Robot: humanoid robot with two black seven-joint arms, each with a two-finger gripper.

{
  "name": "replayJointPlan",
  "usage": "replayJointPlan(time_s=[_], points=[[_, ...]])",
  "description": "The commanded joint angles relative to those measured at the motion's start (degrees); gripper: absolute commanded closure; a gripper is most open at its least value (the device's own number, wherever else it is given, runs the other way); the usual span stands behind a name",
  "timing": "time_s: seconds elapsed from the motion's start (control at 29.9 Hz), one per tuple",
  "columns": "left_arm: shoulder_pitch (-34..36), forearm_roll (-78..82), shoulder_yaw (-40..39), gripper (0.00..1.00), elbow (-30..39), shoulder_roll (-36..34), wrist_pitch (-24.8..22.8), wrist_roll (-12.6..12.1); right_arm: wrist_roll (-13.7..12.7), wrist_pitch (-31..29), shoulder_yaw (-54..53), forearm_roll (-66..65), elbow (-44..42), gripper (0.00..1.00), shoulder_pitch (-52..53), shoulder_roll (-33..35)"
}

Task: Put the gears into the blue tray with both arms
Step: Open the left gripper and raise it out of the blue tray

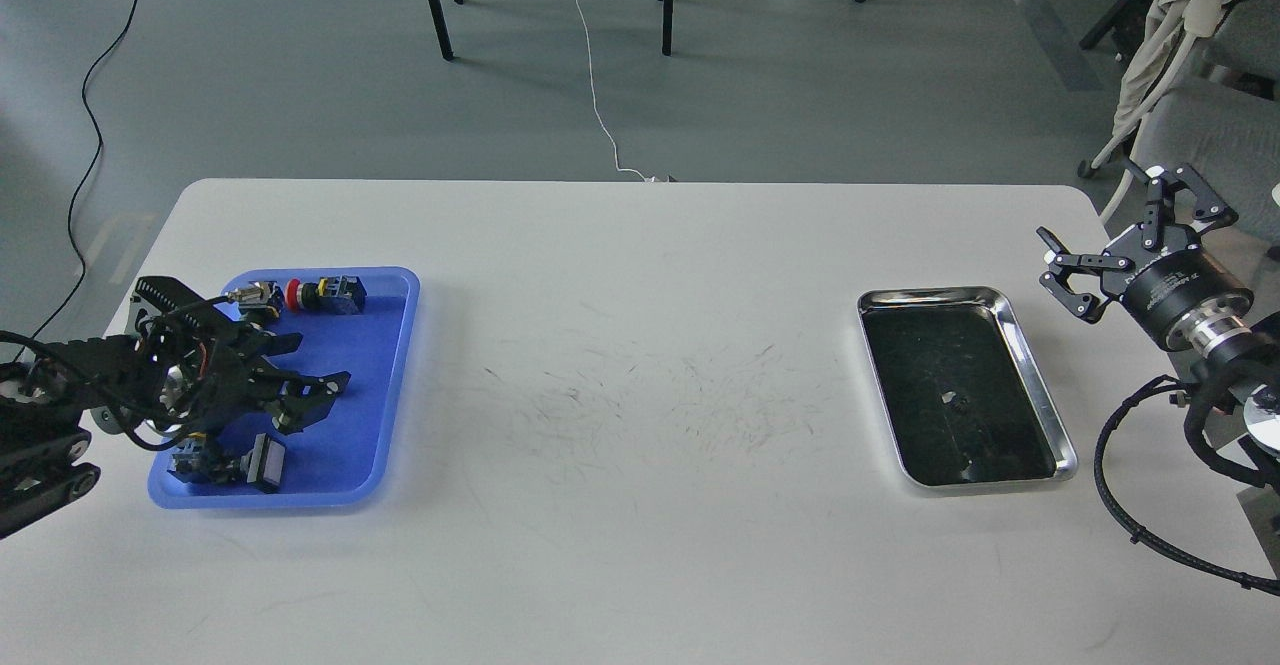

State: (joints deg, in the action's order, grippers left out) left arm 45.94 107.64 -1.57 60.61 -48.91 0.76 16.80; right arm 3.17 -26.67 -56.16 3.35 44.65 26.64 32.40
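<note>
The blue tray lies at the table's left. It holds colourful push-button switches, one at the back with a red cap and one at the front. My left gripper hovers over the tray's middle, open, with nothing visible between its fingers. No gears can be made out in the blue tray. A tiny pale speck lies on the dark bottom of the silver tray; whether it is a gear I cannot tell. My right gripper hangs open and empty beyond that tray's far right corner.
The white table shows faint scuff marks in the middle. On the right a black cable loops over the table's edge. Chair legs and cords stand on the floor behind the table.
</note>
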Motion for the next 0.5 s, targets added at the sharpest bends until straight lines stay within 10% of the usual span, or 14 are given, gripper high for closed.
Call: replayJointPlan(time_s=[0.0, 0.47], points=[[3.9, -4.0, -0.1, 0.11, 3.8, -1.2, -0.2, -0.5, 0.0, 0.0, 0.0, 0.1, 0.2, 0.03, 0.1, -0.1], [10.6, -49.5, -15.8, 0.02, -3.6, 14.1, 0.0, -7.8, -0.6, 0.2, 4.3, -2.9, 2.8, 0.03, 5.3, 1.1]])
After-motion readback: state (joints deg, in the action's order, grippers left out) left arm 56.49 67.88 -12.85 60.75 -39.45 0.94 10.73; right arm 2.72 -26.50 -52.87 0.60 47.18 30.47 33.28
